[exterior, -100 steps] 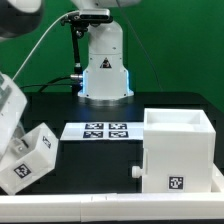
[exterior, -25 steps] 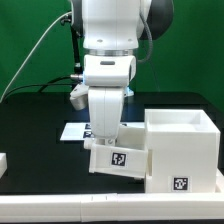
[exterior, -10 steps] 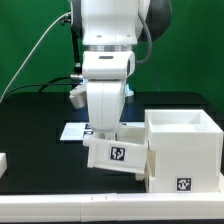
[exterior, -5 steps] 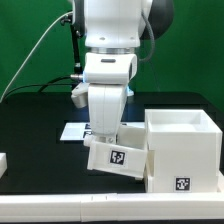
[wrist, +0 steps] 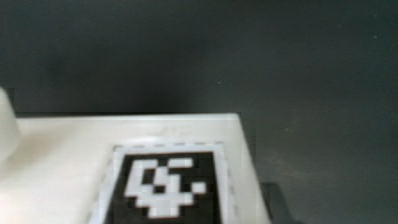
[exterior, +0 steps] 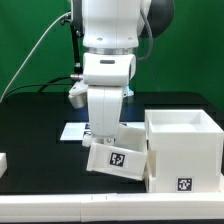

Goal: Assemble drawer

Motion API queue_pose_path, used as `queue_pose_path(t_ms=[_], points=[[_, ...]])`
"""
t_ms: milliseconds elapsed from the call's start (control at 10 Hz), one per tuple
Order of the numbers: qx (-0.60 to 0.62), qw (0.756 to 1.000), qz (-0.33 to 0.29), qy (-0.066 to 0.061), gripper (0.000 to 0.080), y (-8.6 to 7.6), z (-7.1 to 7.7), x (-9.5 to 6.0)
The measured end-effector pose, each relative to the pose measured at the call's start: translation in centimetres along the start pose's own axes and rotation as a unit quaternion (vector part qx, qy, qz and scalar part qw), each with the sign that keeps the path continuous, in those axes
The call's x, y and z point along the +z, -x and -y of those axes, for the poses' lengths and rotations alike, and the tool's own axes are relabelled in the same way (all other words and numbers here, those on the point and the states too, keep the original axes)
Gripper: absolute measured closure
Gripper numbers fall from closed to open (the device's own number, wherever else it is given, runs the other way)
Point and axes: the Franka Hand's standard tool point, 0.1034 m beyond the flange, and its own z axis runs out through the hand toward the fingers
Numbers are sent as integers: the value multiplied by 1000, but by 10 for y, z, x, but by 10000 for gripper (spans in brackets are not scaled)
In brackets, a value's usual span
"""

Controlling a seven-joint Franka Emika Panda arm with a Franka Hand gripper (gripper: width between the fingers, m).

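1. The arm's white gripper (exterior: 105, 132) hung low over the middle of the black table (exterior: 40, 120), in front of the robot's base.
2. Beneath it sat the small white drawer box (exterior: 118, 158), tilted, with its right end lower and a black-and-white marker tag facing the camera.
3. The gripper's body covered the top of the drawer box, but the fingers were closed on it.
4. The drawer box's right end touched or nearly touched the left wall of the larger white drawer housing (exterior: 182, 150), an open-topped box at the exterior view's right with its own tag low on its front.
5. The marker board (exterior: 72, 131) lay flat on the table just behind the drawer box, mostly hidden by the arm.
6. The wrist view showed a white panel (wrist: 125, 135) carrying a blurred tag, close against the dark tabletop.
7. A small white part (exterior: 3, 161) lay at the exterior view's far left edge.
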Motion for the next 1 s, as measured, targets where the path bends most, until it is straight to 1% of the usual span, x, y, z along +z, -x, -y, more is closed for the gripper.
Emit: queue_pose_path(t_ms=[600,700,800,900,1000], points=[[0,1000,0,0,761,0,0,0],[0,1000,1,-4,761,1,1,1],[0,1000,4,-13,761,2,3,1],[0,1000,4,-13,761,2,3,1],[0,999,9,-37,761,5,8,1]])
